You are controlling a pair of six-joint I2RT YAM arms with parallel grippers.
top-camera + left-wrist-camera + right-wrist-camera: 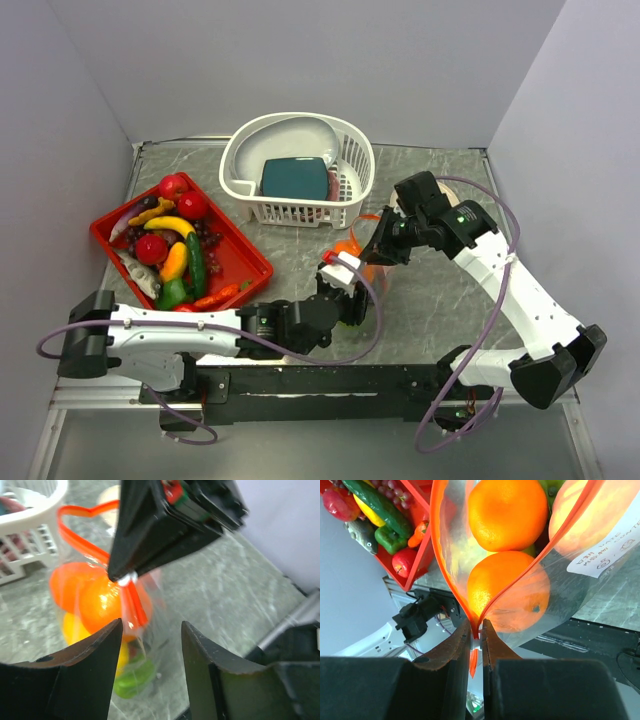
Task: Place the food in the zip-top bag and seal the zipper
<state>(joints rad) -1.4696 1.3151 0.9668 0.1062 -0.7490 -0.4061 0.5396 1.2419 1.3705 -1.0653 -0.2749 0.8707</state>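
Right gripper (475, 630): pinched on zipper (436, 555) end, whereby the zip-top bag (570, 590) is kept upright mid-table (450, 310), oranges (507, 512) inside, mouth unsealed. Left gripper (151, 625): spread, empty, stationed just before the bag.

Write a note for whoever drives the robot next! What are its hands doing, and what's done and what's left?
Right gripper: shut on one end of the zipper.
Left gripper: open beside the zip-top bag, holding nothing.
Done: oranges and a few other pieces are in the bag.
Left: apples, banana and more sit in the red tray; the bag's mouth gapes, unsealed.
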